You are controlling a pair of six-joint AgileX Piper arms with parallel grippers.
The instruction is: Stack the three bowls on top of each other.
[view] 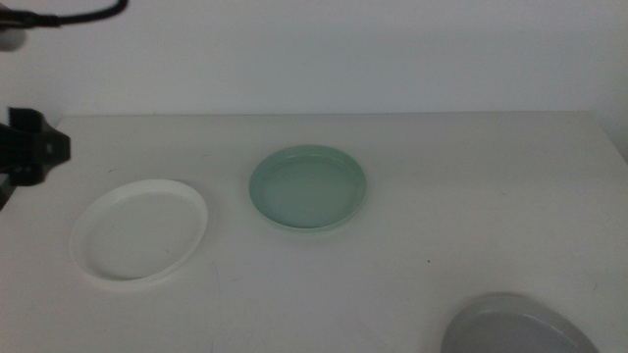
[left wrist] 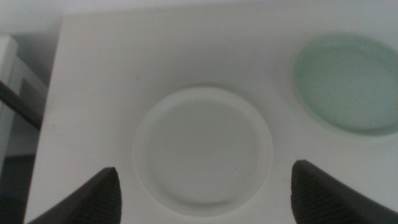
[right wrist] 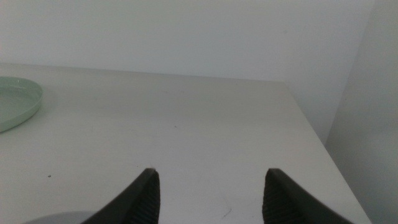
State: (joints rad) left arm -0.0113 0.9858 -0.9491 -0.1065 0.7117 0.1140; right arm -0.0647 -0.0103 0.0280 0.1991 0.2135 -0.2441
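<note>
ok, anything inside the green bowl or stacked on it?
Nothing: the green bowl shows a bare interior, with no bowl on it. The white bowl and grey bowl lie apart on the table. Beneath it is hidden.

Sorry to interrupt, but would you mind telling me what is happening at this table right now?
Nothing is stacked yet. The white bowl, the mint green bowl and the grey bowl lie apart on the table. The left gripper hovers open above the white bowl. The right gripper is open, holding nothing, near the grey bowl.
</note>
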